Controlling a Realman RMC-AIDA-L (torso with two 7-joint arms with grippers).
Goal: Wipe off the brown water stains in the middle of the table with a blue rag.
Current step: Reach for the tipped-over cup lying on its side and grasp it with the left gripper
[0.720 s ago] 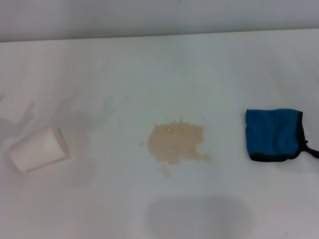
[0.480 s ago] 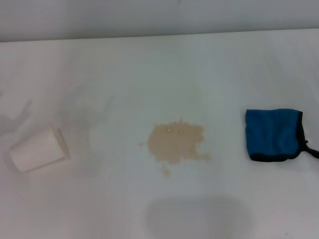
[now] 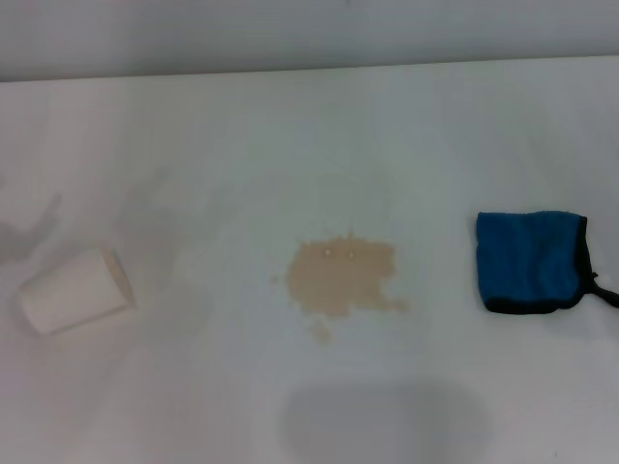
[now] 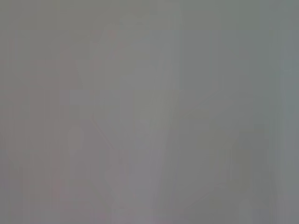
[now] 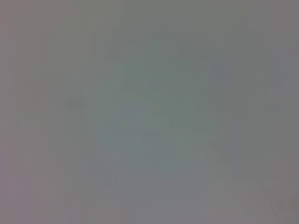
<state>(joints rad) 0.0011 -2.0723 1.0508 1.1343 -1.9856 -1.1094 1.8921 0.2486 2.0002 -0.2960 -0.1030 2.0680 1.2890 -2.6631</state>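
No arm, wrist or gripper is seen anywhere in the head view. Both wrist views are filled edge to edge with featureless grey.

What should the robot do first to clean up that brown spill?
Probably bring the right arm down to the blue rag and pick it up. The rag lies flat on the table, on the robot's right, apart from the brown water stains, which are untouched. Neither tool is in view yet, and the rag sits nearest the right side.
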